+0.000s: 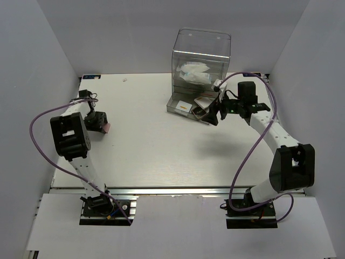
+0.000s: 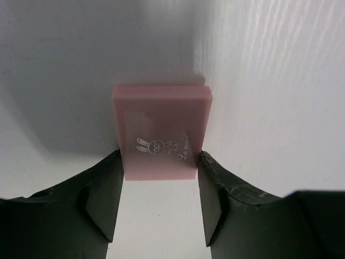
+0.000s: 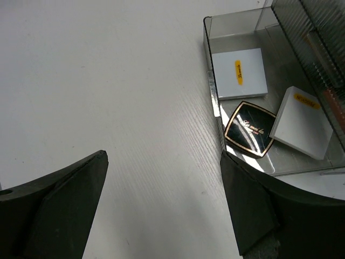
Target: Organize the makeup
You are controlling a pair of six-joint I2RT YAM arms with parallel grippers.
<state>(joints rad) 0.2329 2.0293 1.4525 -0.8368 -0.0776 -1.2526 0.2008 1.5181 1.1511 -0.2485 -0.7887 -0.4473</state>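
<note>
The pink square (image 2: 161,124) lies flat on the tabletop (image 1: 156,151), well apart from the clear drawer box (image 1: 200,59), off to its left. We judge it light, stiff and smooth-sided, so it could slip; its two opposite side edges are where to pinch. The left hand (image 2: 160,156) brackets those edges, fingertips touching; it grips the square. The right hand (image 3: 164,156) gapes empty beside the box.

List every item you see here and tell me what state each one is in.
Pink compact: flat on table, gripped at both sides.
Left claw: closed on the Pink compact.
Right claw: open, empty.
Bottom drawer: pulled out.
Black compact: shut, in drawer.
White squares: in drawer.
</note>
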